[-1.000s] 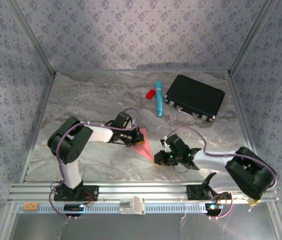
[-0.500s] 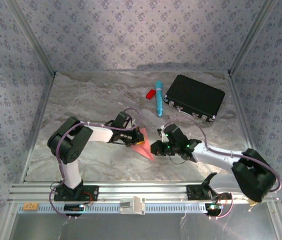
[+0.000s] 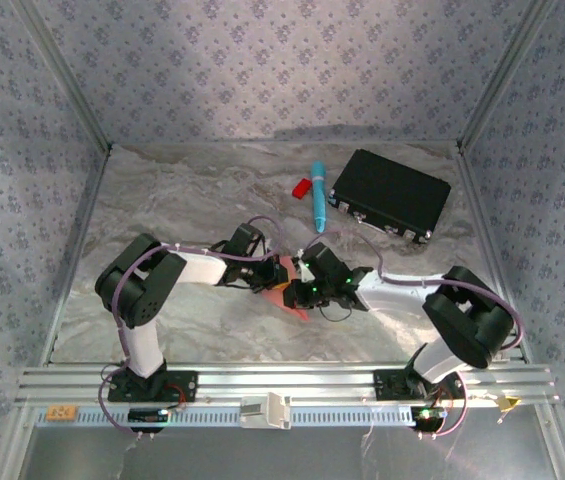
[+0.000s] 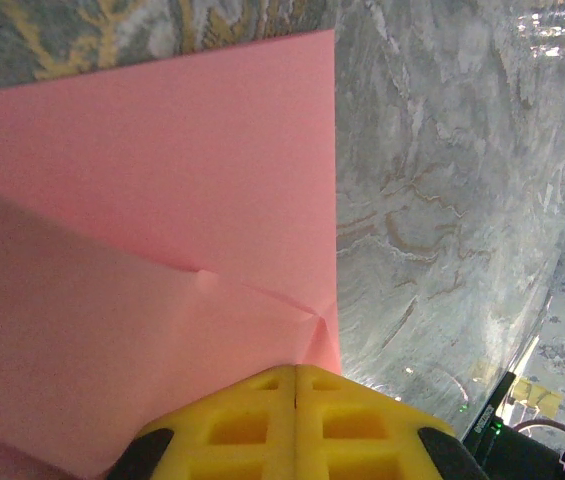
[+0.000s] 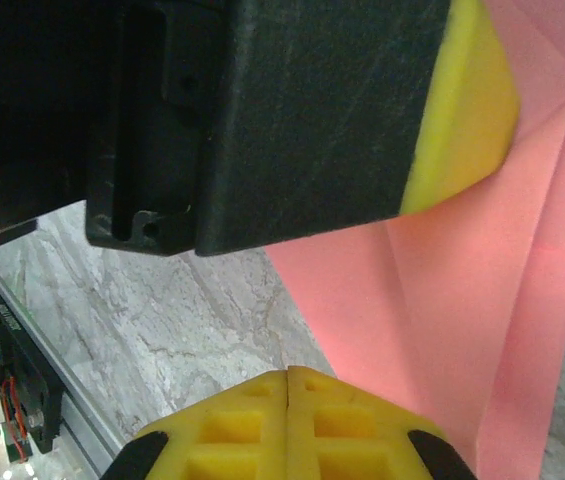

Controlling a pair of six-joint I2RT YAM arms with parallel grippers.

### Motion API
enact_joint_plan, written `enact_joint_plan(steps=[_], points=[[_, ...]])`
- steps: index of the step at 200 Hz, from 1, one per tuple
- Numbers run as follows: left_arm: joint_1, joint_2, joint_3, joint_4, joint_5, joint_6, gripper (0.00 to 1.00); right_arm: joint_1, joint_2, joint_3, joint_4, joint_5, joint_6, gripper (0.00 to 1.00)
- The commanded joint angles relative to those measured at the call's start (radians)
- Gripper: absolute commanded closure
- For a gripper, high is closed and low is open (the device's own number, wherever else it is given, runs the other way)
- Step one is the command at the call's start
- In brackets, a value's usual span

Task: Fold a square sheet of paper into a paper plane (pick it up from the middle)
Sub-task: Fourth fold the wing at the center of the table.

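The pink-red sheet of paper (image 3: 284, 300) lies on the marble table, creased and folded to a point like a paper plane, mostly hidden under both grippers. In the left wrist view the paper (image 4: 162, 250) shows diagonal creases. My left gripper (image 4: 295, 372) is shut, its yellow tips resting on the paper with nothing between them. In the top view the left gripper (image 3: 270, 280) sits at the paper's left side and my right gripper (image 3: 297, 290) right beside it. The right gripper (image 5: 289, 375) is shut at the paper's (image 5: 462, 300) edge, just below the left gripper's fingers (image 5: 467, 110).
A blue pen (image 3: 318, 195), a small red plastic piece (image 3: 302, 187) and a black case (image 3: 390, 195) lie at the back of the table. Patterned walls close in the sides. An aluminium rail (image 3: 282, 385) runs along the near edge.
My right arm has moved a little left and back from the paper's near tip, ending beside the left gripper, and its jaws closed fully. The left arm and paper stayed put.
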Motion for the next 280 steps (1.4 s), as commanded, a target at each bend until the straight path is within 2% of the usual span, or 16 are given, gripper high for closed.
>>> enact_joint_plan(steps=[1, 70, 153, 210, 280], points=[[-0.005, 0.04, -0.011, -0.055, -0.052, 0.024, 0.98, 0.009, 0.036, 0.038, -0.057, 0.036, -0.025, 0.95], [-0.005, 0.044, -0.006, -0.064, -0.051, 0.028, 0.98, 0.004, 0.067, -0.009, -0.061, 0.064, -0.01, 0.96], [-0.002, 0.056, -0.004, -0.067, -0.054, 0.035, 0.98, -0.012, 0.052, -0.17, 0.122, 0.009, 0.071, 0.95], [0.008, 0.063, -0.008, -0.07, -0.058, 0.037, 0.98, -0.021, -0.015, -0.244, 0.158, -0.01, 0.08, 0.93], [0.01, 0.07, -0.01, -0.069, -0.06, 0.035, 0.98, -0.015, -0.106, -0.322, 0.115, 0.002, 0.081, 0.93]])
